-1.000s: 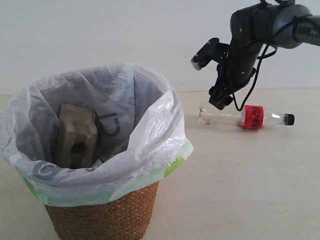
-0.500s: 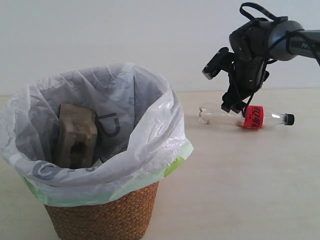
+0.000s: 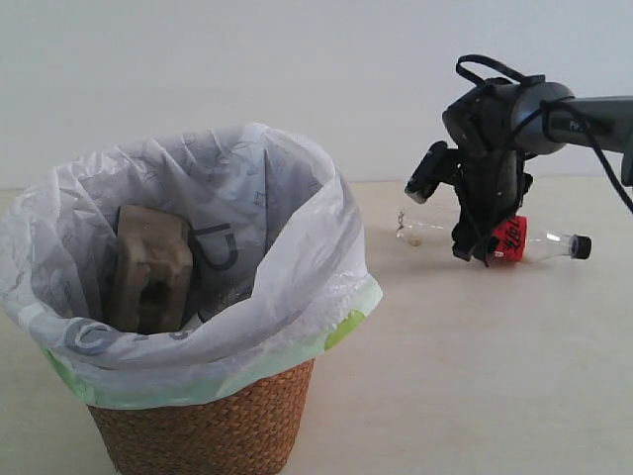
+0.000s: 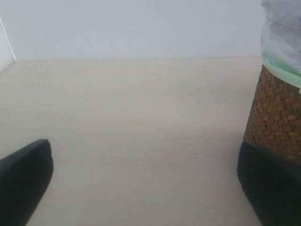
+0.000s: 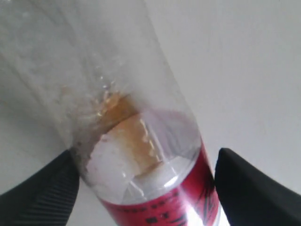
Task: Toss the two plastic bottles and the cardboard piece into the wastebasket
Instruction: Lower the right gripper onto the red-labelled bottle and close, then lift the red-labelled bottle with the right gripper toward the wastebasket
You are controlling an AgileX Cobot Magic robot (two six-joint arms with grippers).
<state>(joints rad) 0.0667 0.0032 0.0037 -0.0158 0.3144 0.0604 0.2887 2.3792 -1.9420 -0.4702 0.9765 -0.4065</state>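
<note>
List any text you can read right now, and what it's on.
On the bag: big grey letters, creased; only a fragment like "U" shows, no whole word is readable.
On the bottle, red label: black print, too blurred in the exterior view and cut off by the frame edge in the right wrist view.
No other text is visible.

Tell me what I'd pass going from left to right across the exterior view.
Wastebasket with the cardboard piece standing inside it → red-label bottle lying on the table. The right claw stands open astride that bottle, so I leave it out of the order.
</note>
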